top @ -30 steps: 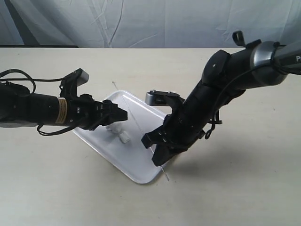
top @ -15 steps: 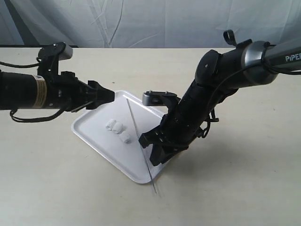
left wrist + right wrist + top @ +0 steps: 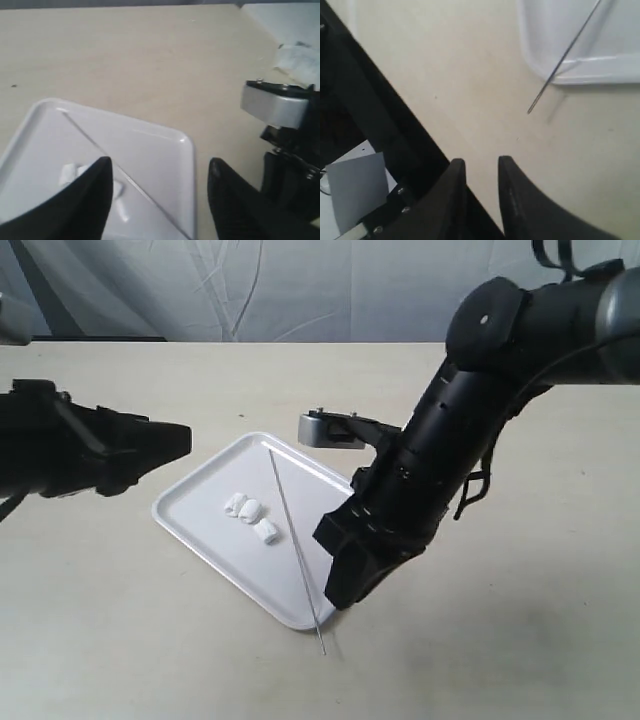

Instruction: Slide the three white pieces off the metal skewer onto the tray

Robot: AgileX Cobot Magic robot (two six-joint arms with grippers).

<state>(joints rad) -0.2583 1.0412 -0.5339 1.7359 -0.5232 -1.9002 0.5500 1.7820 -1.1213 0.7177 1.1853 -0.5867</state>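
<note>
We see the three white pieces (image 3: pixel 251 513) lying loose in a cluster on the tray (image 3: pixel 190 512), just beside the skewer (image 3: pixel 291 535). The skewer rests across the tray, one tip overhanging its rim. Our left gripper (image 3: pixel 159 167) is half open and empty, off the tray's side. Our right gripper (image 3: pixel 479 162), narrowly parted, holds nothing near the overhanging tip.

Three white pieces (image 3: pixel 251 514) lie clustered on the tray (image 3: pixel 200 520) beside the bare metal skewer (image 3: pixel 293 540) crossing it.
</note>
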